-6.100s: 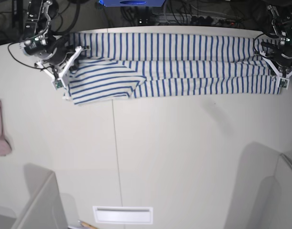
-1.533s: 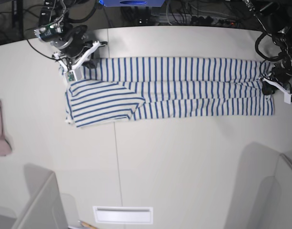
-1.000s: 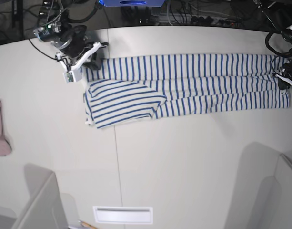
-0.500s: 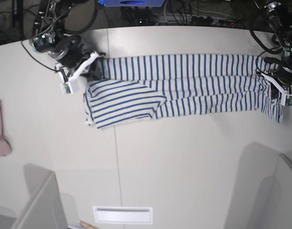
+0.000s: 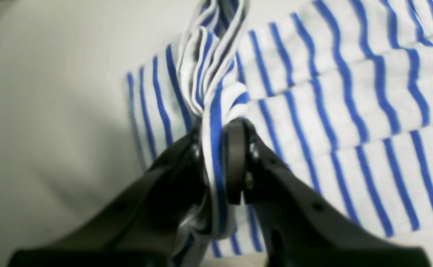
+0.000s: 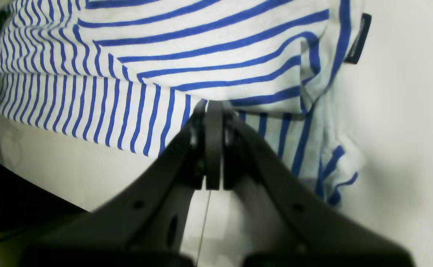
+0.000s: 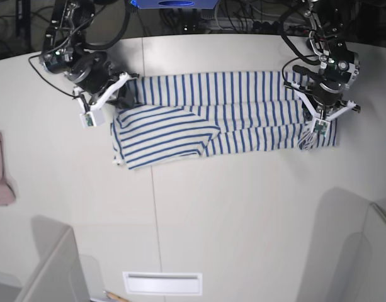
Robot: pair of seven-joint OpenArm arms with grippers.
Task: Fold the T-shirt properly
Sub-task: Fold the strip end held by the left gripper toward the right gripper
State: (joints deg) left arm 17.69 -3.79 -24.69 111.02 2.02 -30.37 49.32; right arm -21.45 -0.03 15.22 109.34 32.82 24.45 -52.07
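Your left gripper (image 5: 216,163) is clamped on a bunched hem of the white, blue-striped cloth T-shirt (image 7: 230,116), which lies folded lengthwise across the table's far side. Your right gripper (image 6: 212,148) has its jaws pressed together over the collar end; pulling unevenly could skew the fold.

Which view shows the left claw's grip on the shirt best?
Left wrist: the left claw is shut on a bunched fold of the T-shirt, seen close up. Base shows it small and from above; right wrist shows it only partly, cut off at the upper left edge.
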